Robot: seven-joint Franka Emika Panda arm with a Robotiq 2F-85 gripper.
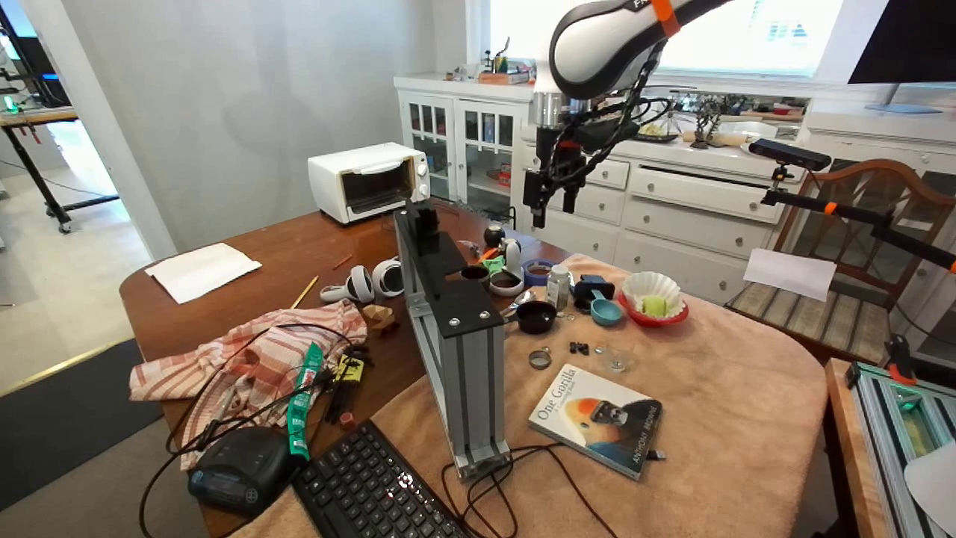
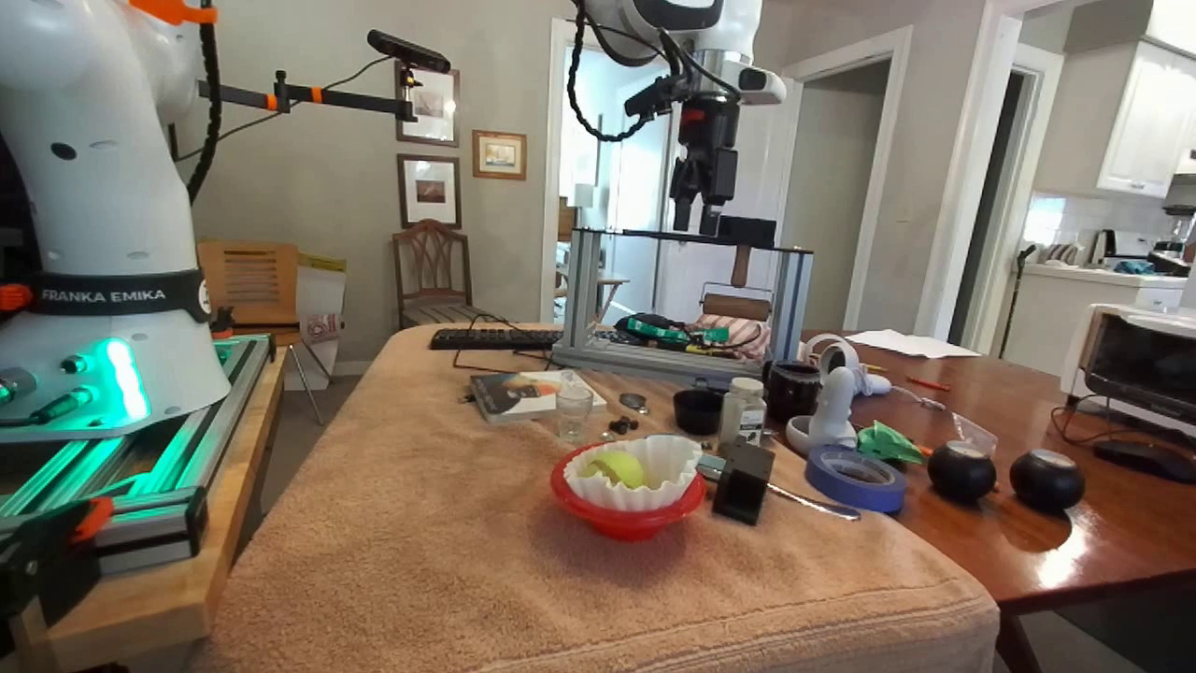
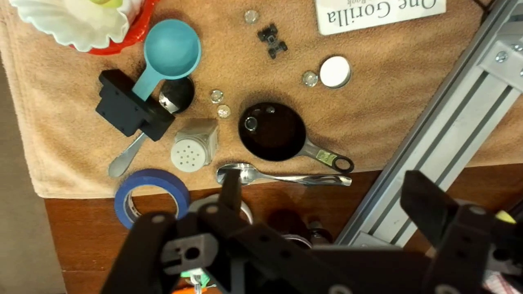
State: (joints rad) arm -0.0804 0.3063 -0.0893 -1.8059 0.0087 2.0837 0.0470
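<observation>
My gripper (image 1: pixel 554 214) is open and empty, high over the table; it also shows in an exterior view (image 2: pixel 697 224) and in the wrist view (image 3: pixel 322 179). It touches nothing. In the wrist view a silver spoon (image 3: pixel 302 179) and a black measuring cup (image 3: pixel 271 130) lie below the fingers. A glass shaker with a white lid (image 3: pixel 188 155), blue tape (image 3: pixel 151 175), a blue scoop (image 3: pixel 173 49) and a black block (image 3: pixel 130 107) are left of them. A red bowl (image 2: pixel 626 525) holds a white paper filter (image 2: pixel 677 463) with a yellow-green thing (image 2: pixel 619 465) in it.
A metal frame with a black top (image 1: pixel 474 388) stands upright beside the gripper's area. A book (image 1: pixel 597 418), a keyboard (image 1: pixel 373 478), a striped cloth (image 1: pixel 261 359), a white headset controller (image 2: pixel 832 411), two black round things (image 2: pixel 962 472) and a toaster oven (image 1: pixel 366 179) are on the table.
</observation>
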